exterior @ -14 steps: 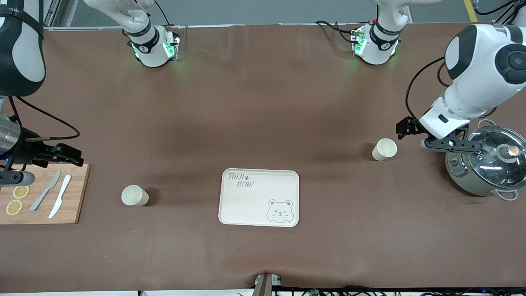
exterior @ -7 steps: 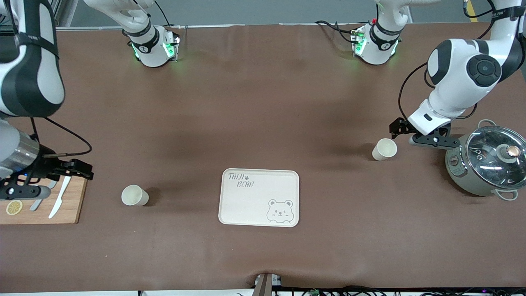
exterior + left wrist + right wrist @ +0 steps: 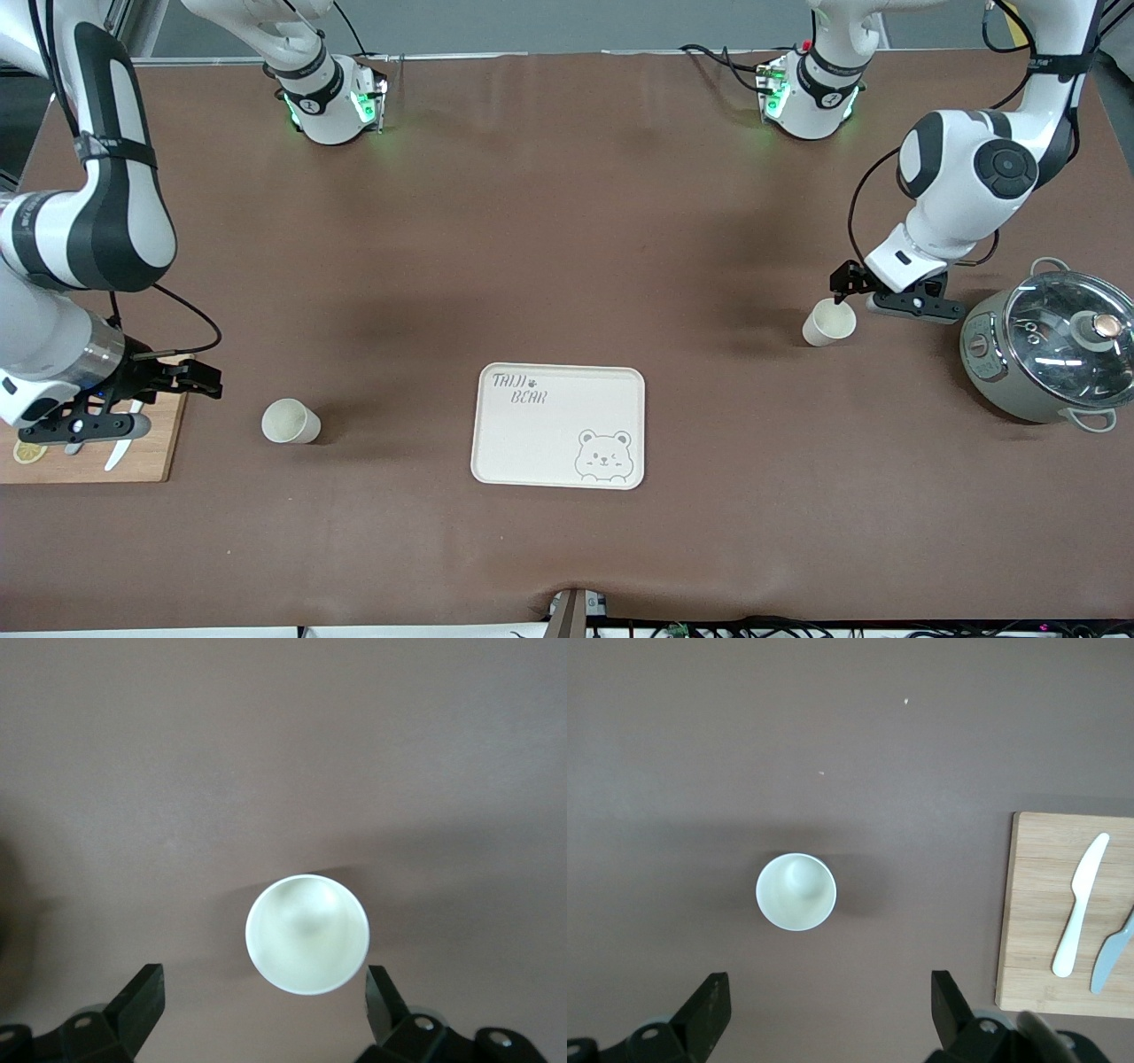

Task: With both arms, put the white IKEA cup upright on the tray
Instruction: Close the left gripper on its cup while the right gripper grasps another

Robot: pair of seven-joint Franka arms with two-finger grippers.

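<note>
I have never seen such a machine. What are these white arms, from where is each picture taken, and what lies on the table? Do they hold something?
These are two robot arms bolted to a brown table. Each ends in a small black two-finger gripper.

The wide picture comes from a high camera facing the robots. The other two come from cameras on the wrists, looking down between the fingers.

In the middle lies a cream tray with a bear drawing. Two white cups stand upright on the table, one toward the right arm's end, one toward the left arm's end. There is also a wooden cutting board with knives and a lemon slice, and a pot with a glass lid.

Nothing is held. The left gripper is open by its cup; the right gripper is open over the cutting board's edge.
</note>
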